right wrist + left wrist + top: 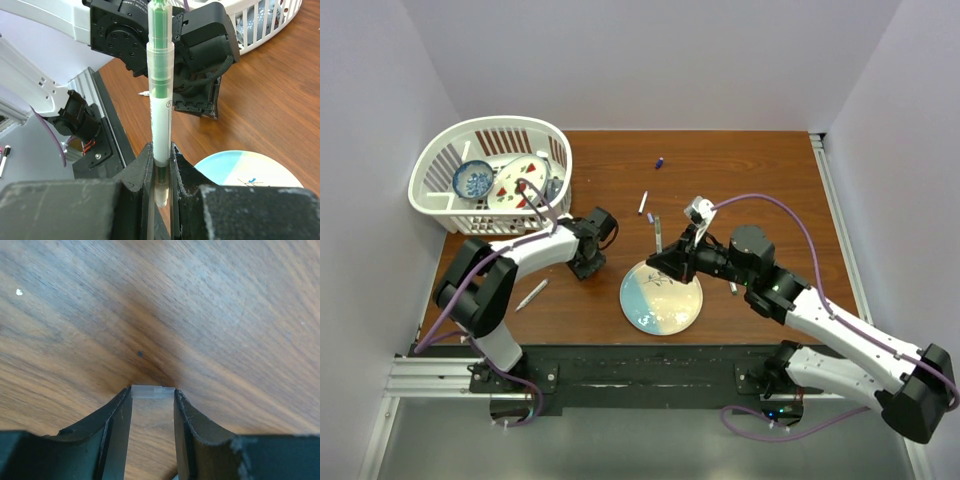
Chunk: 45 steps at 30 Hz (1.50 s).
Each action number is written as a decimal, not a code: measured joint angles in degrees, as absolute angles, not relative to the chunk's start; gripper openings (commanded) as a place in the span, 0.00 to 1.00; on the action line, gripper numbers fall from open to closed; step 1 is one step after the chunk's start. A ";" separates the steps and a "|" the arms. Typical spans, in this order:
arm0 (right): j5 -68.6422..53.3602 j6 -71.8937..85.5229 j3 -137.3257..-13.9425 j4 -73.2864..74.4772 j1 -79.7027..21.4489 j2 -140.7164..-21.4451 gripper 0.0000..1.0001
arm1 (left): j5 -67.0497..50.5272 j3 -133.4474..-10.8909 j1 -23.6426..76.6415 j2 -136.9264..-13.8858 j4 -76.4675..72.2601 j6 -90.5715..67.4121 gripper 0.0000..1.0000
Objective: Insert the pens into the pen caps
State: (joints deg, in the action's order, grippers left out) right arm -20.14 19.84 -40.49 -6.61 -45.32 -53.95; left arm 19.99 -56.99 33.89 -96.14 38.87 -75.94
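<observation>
Closest to my right wrist lens, my right tool (pixel 161 152) is clenched on a pen (pixel 161 100), white-bodied with green showing through its clear upper part. Its long axis runs crosswise to the fingers, at about a right angle to the tool. The pale rounded end sits low between them and the green end points away, toward the back of the table. That end runs out of the top of the view, so I cannot tell whether it is bare. From above, this tool hangs over the far rim of the plate (pixel 661 310), and the pen shows there as a slim pale stick. My left tool (pixel 586 266) is down at the table (pixel 225 315), left of the plate, closed on a small translucent piece (pixel 151 392) that lies crosswise between the tips, touching both. I take it for a cap but cannot be sure. I judge the step in hand to be mating one pen with one cap, the pen being secured. The next move calls for turning the cap's mouth to face the green end, lining up both axes and pushing straight along them. Beyond the plate lie a white pen (pixel 643 203), a purple cap (pixel 650 217) and, farther off, a blue cap (pixel 660 162).
</observation>
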 measured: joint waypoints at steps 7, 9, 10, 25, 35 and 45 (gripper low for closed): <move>-19.88 19.79 -40.49 -6.35 -45.32 -52.69 0.00 | 19.25 -56.99 34.35 -95.77 40.05 -71.79 0.78; -19.79 19.79 -40.49 -6.33 -45.32 -52.25 0.00 | 19.33 -56.99 34.54 -95.02 40.69 -70.63 0.79; -19.77 19.79 -40.49 -6.33 -45.32 -52.05 0.00 | 19.33 -56.99 34.61 -94.59 40.82 -70.04 0.78; -15.35 18.98 -41.58 0.34 -45.32 -41.60 0.00 | 13.43 -56.84 36.51 -79.42 30.15 -22.87 0.63; -12.93 18.11 -46.89 6.35 -45.32 -38.54 0.00 | 10.33 -57.30 36.86 -89.58 33.43 1.65 0.57; -11.94 18.09 -46.96 9.78 -45.32 -36.47 0.00 | 7.38 -57.84 36.93 -97.14 36.23 11.20 0.44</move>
State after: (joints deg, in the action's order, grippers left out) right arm -11.94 18.09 -46.96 9.78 -45.32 -36.47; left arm 7.38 -57.84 36.93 -97.14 36.23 11.20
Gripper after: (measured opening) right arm 0.122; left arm 0.476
